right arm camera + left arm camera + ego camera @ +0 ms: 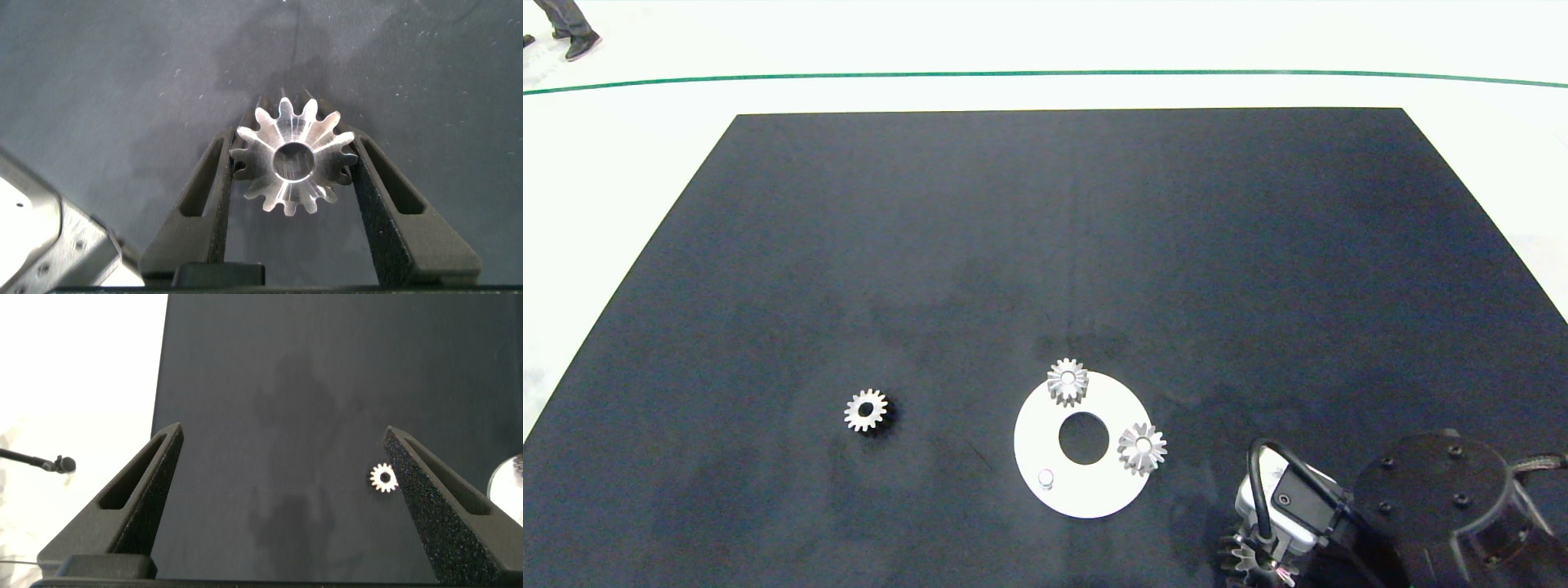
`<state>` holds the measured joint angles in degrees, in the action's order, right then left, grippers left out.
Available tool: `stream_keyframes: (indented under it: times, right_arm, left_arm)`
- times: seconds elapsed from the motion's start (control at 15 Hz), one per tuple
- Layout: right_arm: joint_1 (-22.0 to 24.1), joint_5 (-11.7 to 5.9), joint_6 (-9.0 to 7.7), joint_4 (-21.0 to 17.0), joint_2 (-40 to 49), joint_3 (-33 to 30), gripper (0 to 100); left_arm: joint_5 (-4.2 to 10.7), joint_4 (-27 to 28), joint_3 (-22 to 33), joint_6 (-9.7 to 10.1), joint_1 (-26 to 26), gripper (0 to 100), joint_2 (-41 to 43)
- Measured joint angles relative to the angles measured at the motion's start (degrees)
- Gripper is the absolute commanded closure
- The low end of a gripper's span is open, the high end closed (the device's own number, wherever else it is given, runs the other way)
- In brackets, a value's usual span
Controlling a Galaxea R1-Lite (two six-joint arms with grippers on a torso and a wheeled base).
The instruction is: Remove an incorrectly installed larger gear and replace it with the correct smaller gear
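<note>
Right gripper (292,163) fingers clamp big silver star-toothed metal gear (294,157) between pads, above black table (122,90). Left gripper (282,469) fingers wide apart; small silver short-toothed gear (382,477) lies just inside one fingertip.

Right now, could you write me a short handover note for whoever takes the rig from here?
Right gripper: shut on the larger gear, near the mat's front right, off the white disc.
Left gripper: open, empty, above the mat.
Smaller gear: flat on the mat, left of the disc.
Done: larger gear is off; one peg stands bare.
Left: put the larger gear down, then fit the smaller gear on the peg.
</note>
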<state>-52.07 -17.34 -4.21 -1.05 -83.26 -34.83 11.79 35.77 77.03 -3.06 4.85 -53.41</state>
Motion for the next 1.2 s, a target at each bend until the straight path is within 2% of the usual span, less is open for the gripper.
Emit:
stream_keyframes:
  times: [0.13, 0.2, 0.53, 0.6, 0.73, 0.87, 0.93, 1.07, 1.2]
  right_arm:
    - [0.11, 0.04, 1.21, 1.32, -1.61, 1.49, 66]
    - [0.13, 0.06, 1.37, 1.51, -2.24, 1.71, 0]
    - [0.06, -0.24, 1.23, 1.62, -1.9, 1.87, 0]
    - [-0.11, -0.72, 1.04, 1.65, -0.8, 1.73, 0]
    - [-0.88, -3.02, 0.18, 1.57, 3.69, 1.48, 0]
    - [-1.43, -4.0, -2.13, 1.79, 11.8, 0.93, 0]
    - [-1.54, -4.0, -3.4, 2.23, 16.29, 0.44, 0]
    - [-1.51, -3.52, -6.51, 3.25, 24.97, -2.77, 0]
    - [-1.35, -3.28, -8.91, 3.55, 31.7, -6.92, 0]
  left_arm:
    - [0.0, 0.0, -0.05, 0.0, -0.01, 0, 0.0]
    - [0.0, 0.0, -0.05, 0.0, -0.01, 0, 0.0]
    - [-0.24, -0.02, -0.16, 0.01, -0.01, 0, -0.04]
    - [-0.57, -0.16, -0.16, 0.0, -0.11, 0, -0.15]
    - [-2.21, -0.18, -0.13, 0.12, -0.22, 0, -1.11]
    - [-4.77, -0.57, -0.22, 0.11, 0.32, 0, -4.19]
    - [-5.53, -1.46, -0.05, 0.15, 1.78, 0, -6.6]
    - [-6.14, -4.38, 0.06, 0.54, 6.74, 0, -12.56]
    - [-5.99, -8.53, -0.13, 1.46, 12.45, 0, -19.03]
